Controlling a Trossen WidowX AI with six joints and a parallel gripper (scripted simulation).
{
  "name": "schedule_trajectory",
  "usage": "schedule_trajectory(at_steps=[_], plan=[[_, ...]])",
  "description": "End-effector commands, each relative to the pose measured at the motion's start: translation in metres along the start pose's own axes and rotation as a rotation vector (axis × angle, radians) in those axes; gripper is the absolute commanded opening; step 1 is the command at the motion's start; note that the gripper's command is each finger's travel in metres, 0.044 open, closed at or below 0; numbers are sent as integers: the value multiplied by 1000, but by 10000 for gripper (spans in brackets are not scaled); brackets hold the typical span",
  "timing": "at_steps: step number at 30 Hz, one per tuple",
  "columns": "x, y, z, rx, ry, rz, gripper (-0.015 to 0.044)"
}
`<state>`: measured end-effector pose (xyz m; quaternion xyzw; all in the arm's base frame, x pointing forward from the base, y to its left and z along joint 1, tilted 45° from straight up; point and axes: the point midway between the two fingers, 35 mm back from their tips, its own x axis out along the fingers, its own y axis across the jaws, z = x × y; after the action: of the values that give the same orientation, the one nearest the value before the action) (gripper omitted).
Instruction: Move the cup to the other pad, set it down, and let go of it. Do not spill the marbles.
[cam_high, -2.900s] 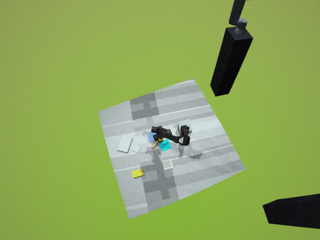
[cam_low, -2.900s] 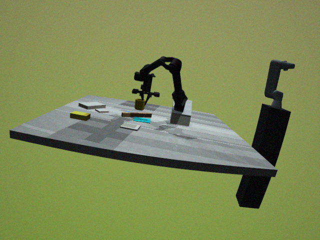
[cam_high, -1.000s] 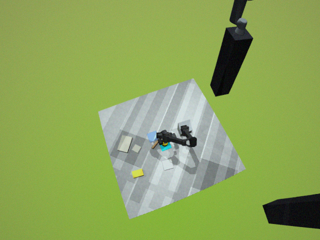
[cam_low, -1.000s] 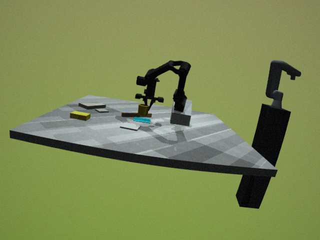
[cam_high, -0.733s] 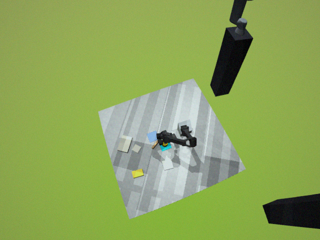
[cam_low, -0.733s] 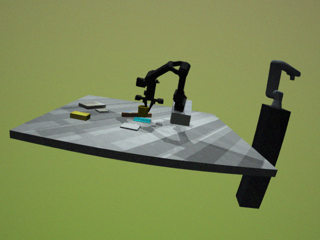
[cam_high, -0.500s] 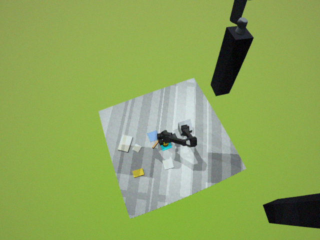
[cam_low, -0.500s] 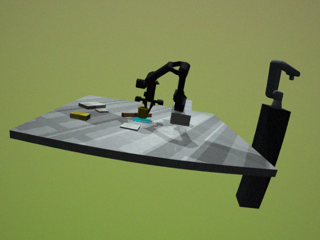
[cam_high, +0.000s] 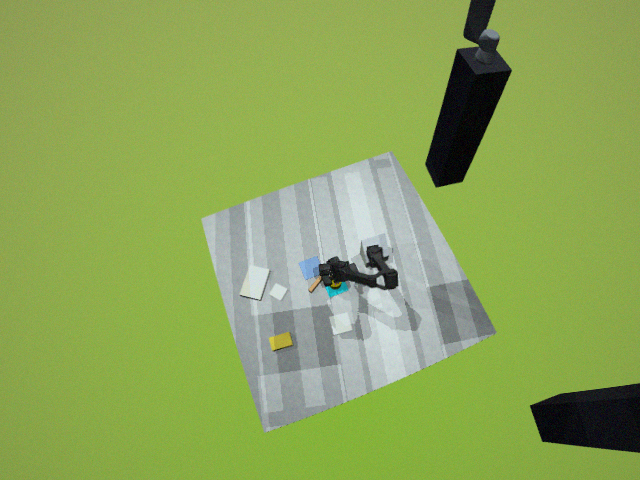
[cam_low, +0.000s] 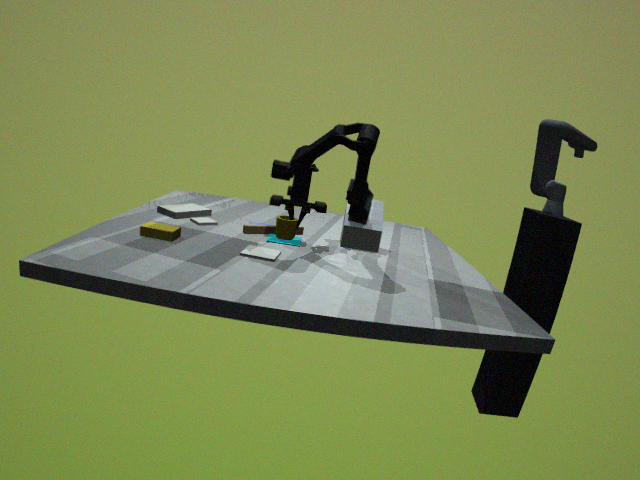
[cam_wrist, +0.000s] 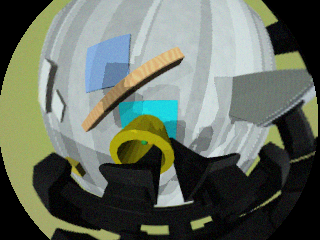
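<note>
The black hand (cam_low: 295, 217) is nearly closed, pinching the rim of the round yellow cup (cam_low: 285, 227), which sits upright over the flat cyan square pad (cam_low: 283, 239) on the grey striped counter (cam_low: 310, 289).
</note>
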<state>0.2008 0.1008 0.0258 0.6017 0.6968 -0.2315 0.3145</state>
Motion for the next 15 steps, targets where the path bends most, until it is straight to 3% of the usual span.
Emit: schedule_trajectory(at_steps=[1, 5, 11, 15], plan=[[0, 0, 0, -2, 0, 0, 0], [0, 0, 0, -2, 0, 0, 0], [0, 0, 0, -2, 0, 0, 147], [0, 0, 0, -2, 0, 0, 147]])
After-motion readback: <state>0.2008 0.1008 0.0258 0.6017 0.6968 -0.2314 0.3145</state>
